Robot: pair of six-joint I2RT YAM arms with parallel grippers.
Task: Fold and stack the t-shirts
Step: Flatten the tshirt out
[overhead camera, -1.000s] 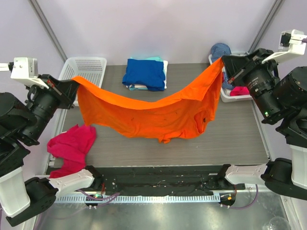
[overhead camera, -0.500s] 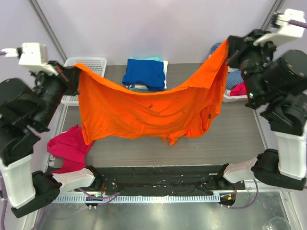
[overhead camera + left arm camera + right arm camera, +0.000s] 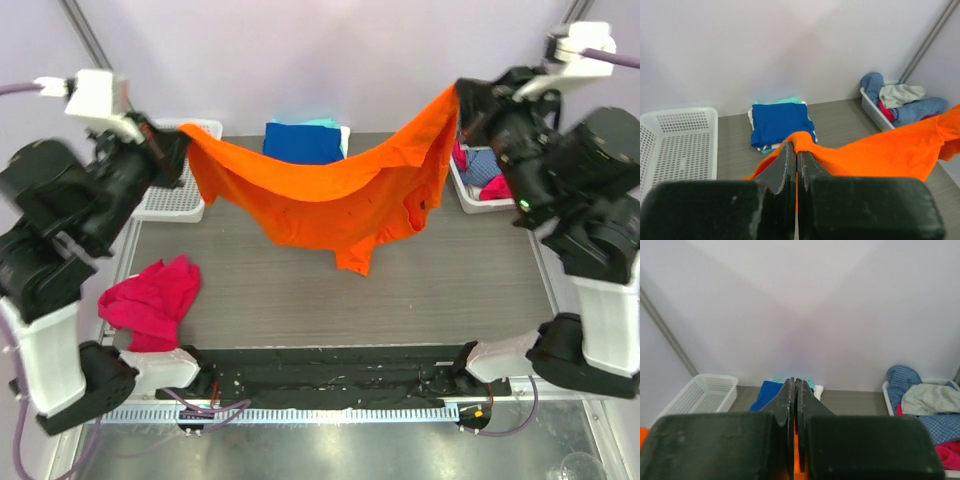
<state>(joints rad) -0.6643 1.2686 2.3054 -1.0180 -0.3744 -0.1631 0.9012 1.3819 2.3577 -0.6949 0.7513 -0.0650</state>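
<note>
A bright orange t-shirt (image 3: pixel 340 195) hangs in the air, stretched between my two raised grippers and sagging in the middle above the table. My left gripper (image 3: pixel 183 140) is shut on its left corner; the cloth bulges past the jaws in the left wrist view (image 3: pixel 805 142). My right gripper (image 3: pixel 462 98) is shut on its right corner; a strip of orange (image 3: pixel 794 450) shows between the jaws. A folded stack with a royal blue t-shirt (image 3: pixel 303 142) on top of pale teal and white ones lies at the back centre, also seen in the left wrist view (image 3: pixel 780 122).
A white empty basket (image 3: pixel 180 165) stands at the back left. A white bin (image 3: pixel 478 175) of crumpled clothes stands at the back right. A crumpled pink garment (image 3: pixel 150 300) lies at the table's left front. The black rail (image 3: pixel 330 372) runs along the near edge.
Both grippers have risen and moved back toward the wall with the orange shirt. The shirt now hangs higher and farther back, its hem off the table.
</note>
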